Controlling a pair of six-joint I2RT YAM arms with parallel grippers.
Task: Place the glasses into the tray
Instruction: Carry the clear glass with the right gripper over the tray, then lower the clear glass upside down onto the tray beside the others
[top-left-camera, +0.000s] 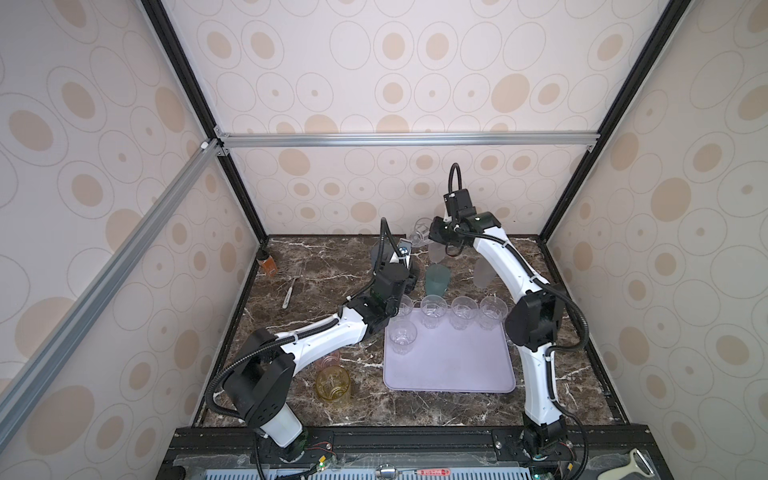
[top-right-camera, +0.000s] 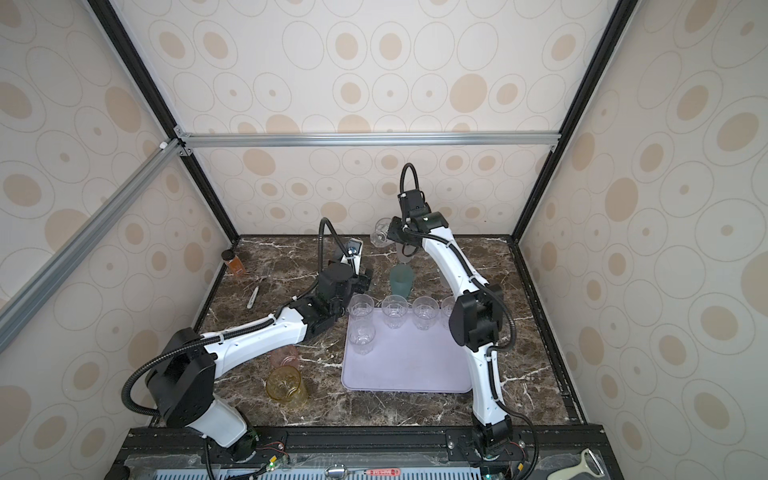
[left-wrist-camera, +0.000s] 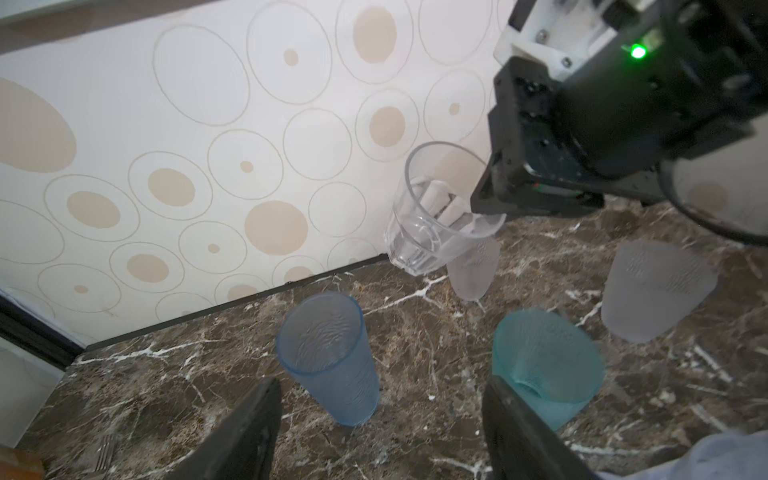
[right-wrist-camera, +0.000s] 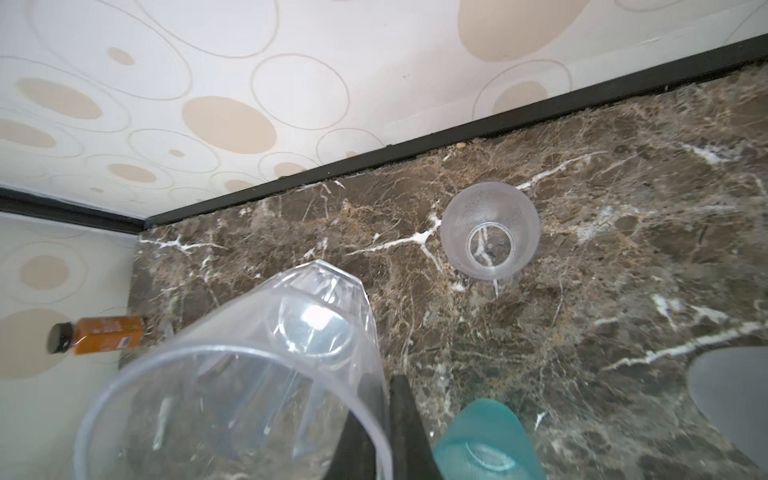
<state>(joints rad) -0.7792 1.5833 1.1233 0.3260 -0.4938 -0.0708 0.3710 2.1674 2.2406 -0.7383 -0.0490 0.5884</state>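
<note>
**A:** The clear faceted glass (left-wrist-camera: 432, 224) is up off the tabletop (top-left-camera: 324, 270), tilted, close to the back wall (top-left-camera: 374, 187). The right pincer (right-wrist-camera: 382, 415) has it by the rim!

**B:** Pinched tight, too: one finger inside the glass, one outside, with the clear wall squeezed between them.

**A:** And the tray (top-left-camera: 449, 365)?

**B:** It lies flat in front of the right arm. Five clear glasses (top-left-camera: 433, 309) stand upright in it, four along the far rim and one nearer on the left. The rest of its floor is bare.

**A:** Over to the left pincer (left-wrist-camera: 382, 380). It's spread wide and gripping nothing.

**B:** The blue-grey glass (left-wrist-camera: 328, 357) stands upright beyond and below its fingers, apart from both. The teal glass (left-wrist-camera: 544, 365) sits down there too, partly hidden behind one finger.

**A:** Beyond those?

**B:** Two frosted glasses (left-wrist-camera: 656, 291) stand on the tabletop, one right under the lifted glass. Near the left arm's base stands the amber-yellow glass (top-left-camera: 332, 384), with the pink glass (top-left-camera: 328, 361) half hidden under the arm. An amber bottle (top-left-camera: 266, 264) stands in the far left corner.
</note>
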